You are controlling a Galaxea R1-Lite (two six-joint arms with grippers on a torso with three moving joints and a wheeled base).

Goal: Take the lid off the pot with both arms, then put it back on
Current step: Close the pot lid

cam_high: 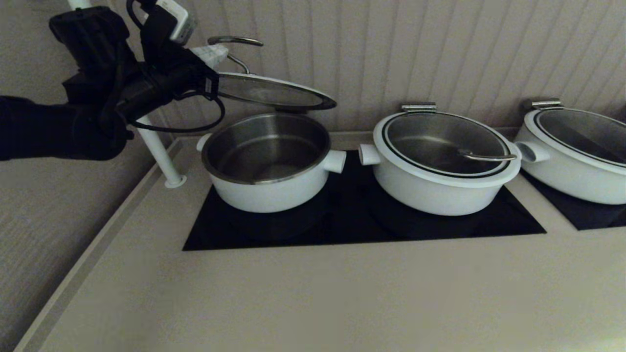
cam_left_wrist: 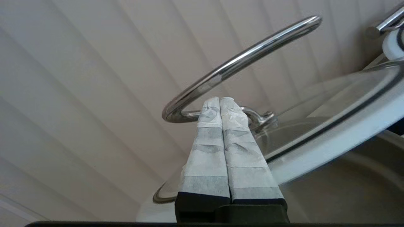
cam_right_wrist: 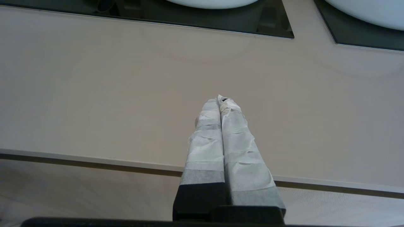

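Observation:
The lid (cam_high: 274, 93) is raised and tilted above the open pot (cam_high: 266, 188), its left side higher and its far right edge low near the pot's back rim. My left gripper (cam_high: 215, 53) is at the lid's steel wire handle (cam_high: 234, 40). In the left wrist view its taped fingers (cam_left_wrist: 220, 100) are pressed together inside the handle loop (cam_left_wrist: 240, 60), with the white lid rim (cam_left_wrist: 331, 138) beside them. My right gripper (cam_right_wrist: 220, 100) is shut and empty over the counter's front edge, far from the pot and out of the head view.
Two other white pots with lids on (cam_high: 440, 190) (cam_high: 572, 176) stand to the right on black hobs (cam_high: 342, 225). A white post (cam_high: 159, 151) stands left of the pot. A ribbed wall is close behind. The beige counter (cam_high: 318, 298) spreads in front.

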